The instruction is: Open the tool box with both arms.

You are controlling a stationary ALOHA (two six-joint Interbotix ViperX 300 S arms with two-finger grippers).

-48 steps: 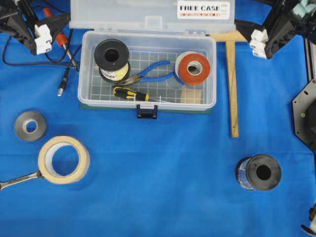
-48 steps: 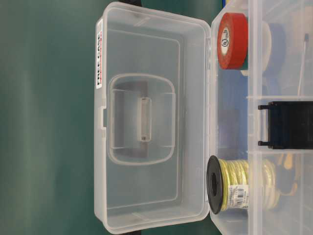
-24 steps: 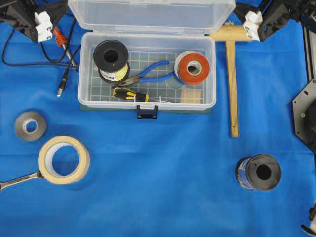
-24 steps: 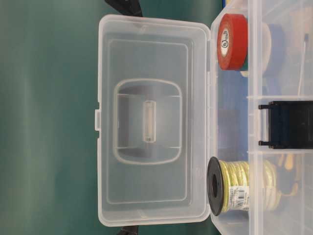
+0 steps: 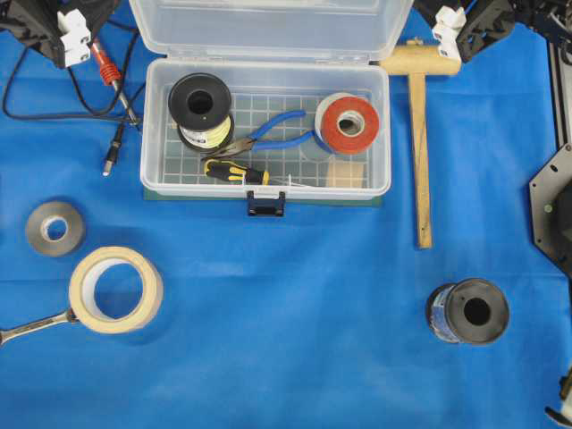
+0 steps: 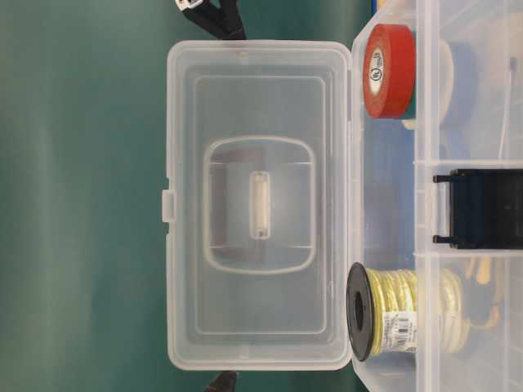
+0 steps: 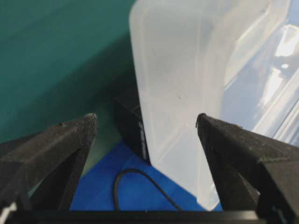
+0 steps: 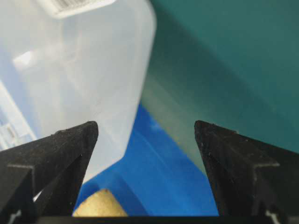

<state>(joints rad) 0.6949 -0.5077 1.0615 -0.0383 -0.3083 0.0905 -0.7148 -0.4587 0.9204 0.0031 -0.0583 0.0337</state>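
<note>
A: Where does the large clear plastic rectangular tool box (image 5: pixel 265 134) sit?

B: Toward twelve o'clock of the blue cloth-covered table (image 5: pixel 295 322), on a green base. Its clear lid (image 5: pixel 268 27) stands raised at the twelve o'clock edge, and the dark blue front latch (image 5: pixel 266 202) hangs at six o'clock.

A: What lies inside?

B: A black spool of yellow wire (image 5: pixel 202 109) at nine o'clock, a red roll of tape (image 5: pixel 349 124) at three o'clock, blue-handled pliers (image 5: pixel 268 134) between them, and a yellow-and-black screwdriver (image 5: pixel 237 170) near the latch side.

A: And the arms?

B: The left gripper (image 7: pixel 145 122), with black pointed fingers, stands released and wide; its wrist view shows the lid's corner between the tips without contact. In the overhead view it sits at the table's ten o'clock corner (image 5: pixel 63 31). The right gripper (image 8: pixel 145 125) is equally spread and grasps nothing, the lid's other corner just inside its left finger. From above it is at two o'clock (image 5: pixel 465 27).

A: What surrounds the box?

B: A wooden mallet (image 5: pixel 417 134) at three o'clock, its head just beside the box's corner. A black cable with a plug (image 5: pixel 112 152) at nine o'clock. A small grey tape roll (image 5: pixel 54 228) and a wide cream masking tape roll (image 5: pixel 115 289) at eight o'clock, the latter touching a metal wrench (image 5: pixel 31 328). A dark spool (image 5: pixel 468 312) sits at four o'clock, well apart.
</note>
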